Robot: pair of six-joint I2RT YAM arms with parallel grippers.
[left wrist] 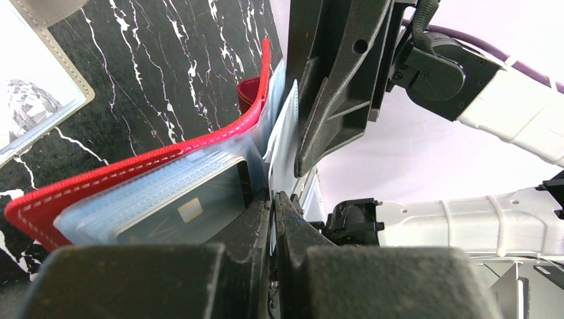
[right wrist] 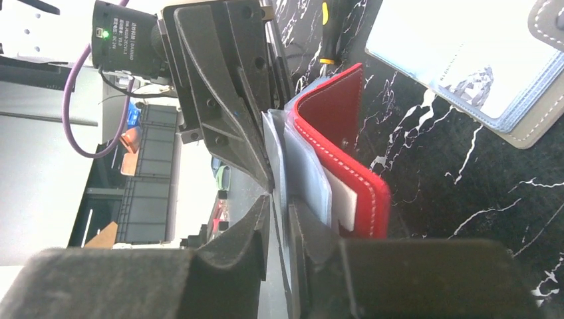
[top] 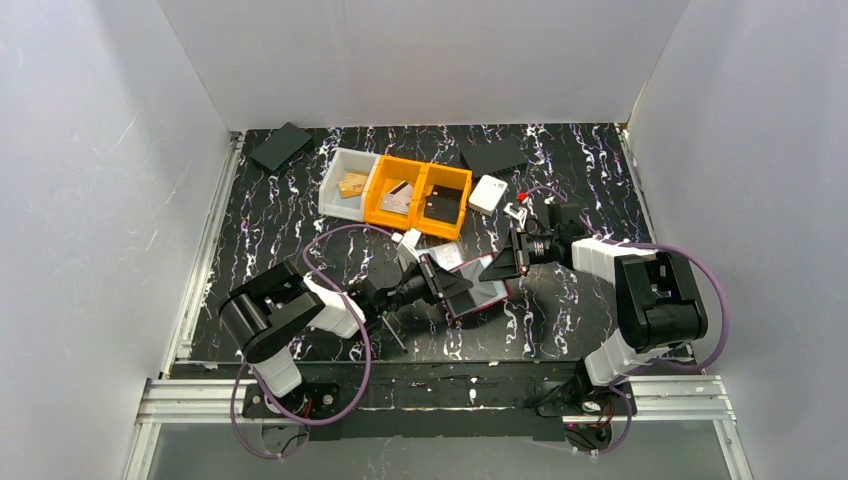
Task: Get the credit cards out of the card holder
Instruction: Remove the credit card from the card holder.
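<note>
Around the black surface (top: 260, 250) with white squiggles stand plain white walls (top: 420, 60). At the far side sit three little bins in a row. The white bin (top: 328, 190) on the left has something tan in it. The orange bin (top: 373, 200) next to it has a few flat things in it, grey and black. The other orange bin (top: 463, 205) has a flat black thing in it. Just right of the bins a white card (top: 487, 193) lies on the surface. A black square (top: 280, 146) lies at the far left, and a second black square (top: 493, 156) lies just behind the white card.

In the middle is the red card holder (left wrist: 100, 183), open, between the two arms. Its clear sleeves stick up, and a dark credit card (left wrist: 189, 209) with a gold chip is tucked in one sleeve. The left jaws are closed tight on a clear sleeve. The right jaws sit around a sleeve from the other side, but I cannot tell if they pinch it. A grey holder (left wrist: 70, 63) with clear pages lies flat just beside the red one.
</note>
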